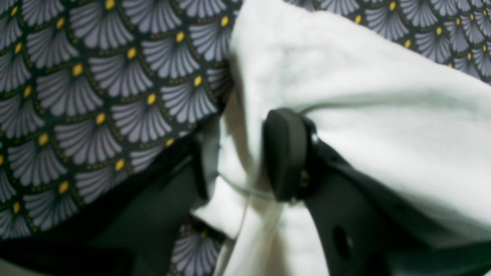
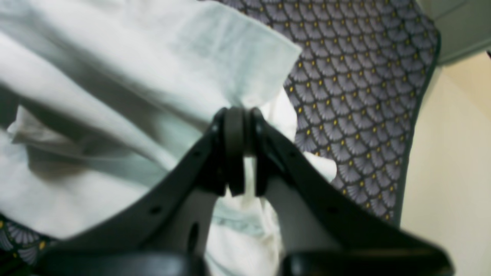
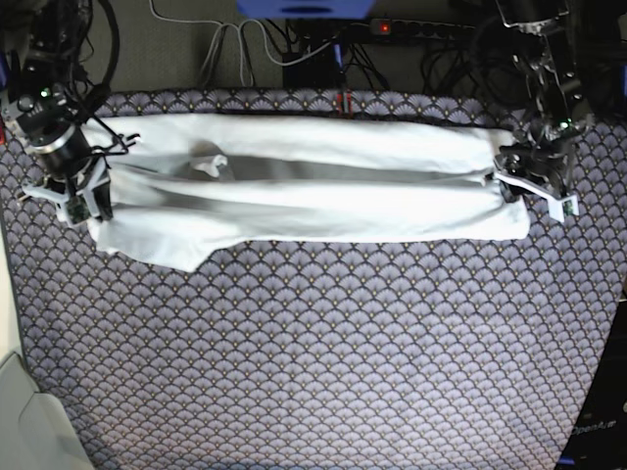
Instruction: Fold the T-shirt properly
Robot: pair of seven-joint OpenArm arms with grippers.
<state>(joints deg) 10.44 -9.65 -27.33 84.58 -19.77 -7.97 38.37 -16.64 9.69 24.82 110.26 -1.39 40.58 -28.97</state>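
table surface was a dark cloth (image 3: 313, 343) with a grey fan-scale print and yellow dots, bare across the near half in the base view. further back, the t-shirt (image 3: 304, 191) lay stretched sideways as a long white band near the far edge, wrinkled, with one flap hanging toward the camera at its left end. right gripper (image 2: 239, 149) sat at that left end, jaws pressed together on a bunched fold of the t-shirt. left gripper (image 1: 245, 161) was at the opposite end, jaws partly apart with a thick wad of the t-shirt pinched between them. behind the table: cables (image 3: 245, 49) and a power strip (image 3: 431, 26) on the floor.
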